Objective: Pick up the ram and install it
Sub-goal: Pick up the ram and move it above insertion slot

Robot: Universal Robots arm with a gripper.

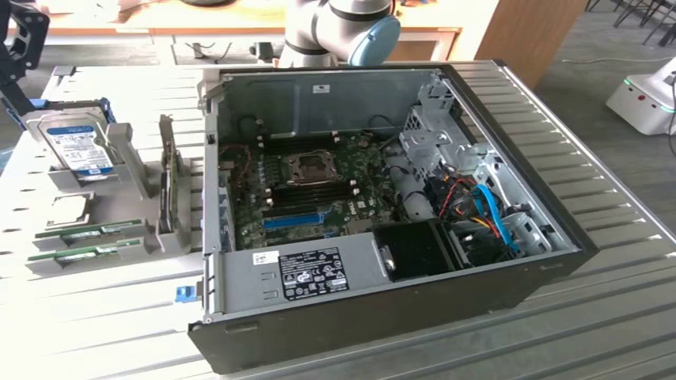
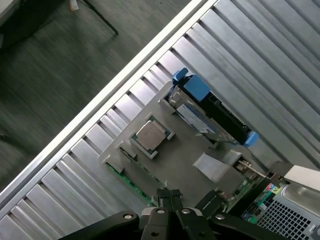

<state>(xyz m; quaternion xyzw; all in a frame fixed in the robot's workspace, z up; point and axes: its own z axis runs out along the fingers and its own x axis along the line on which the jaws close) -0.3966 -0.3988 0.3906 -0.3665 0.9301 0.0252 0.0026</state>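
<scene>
Two green ram sticks (image 1: 89, 231) (image 1: 87, 253) lie in slots of a grey holder tray (image 1: 63, 269) at the exterior view's left, beside the open computer case (image 1: 370, 206). In the wrist view one ram stick (image 2: 131, 184) shows as a thin green edge along the tray. My gripper (image 2: 169, 194) hangs high above that tray, its black fingertips pressed together with nothing between them. The arm's base (image 1: 332, 32) stands behind the case. Inside the case lies the motherboard (image 1: 317, 190) with dark memory slots around the processor socket.
On the same tray sit a hard drive in a blue caddy (image 1: 76, 146) (image 2: 210, 107), a processor chip (image 1: 63, 207) (image 2: 150, 136) and a grey upright card (image 1: 169, 186). The ribbed metal table (image 1: 591, 317) ends at an edge (image 2: 100, 105) close to the tray.
</scene>
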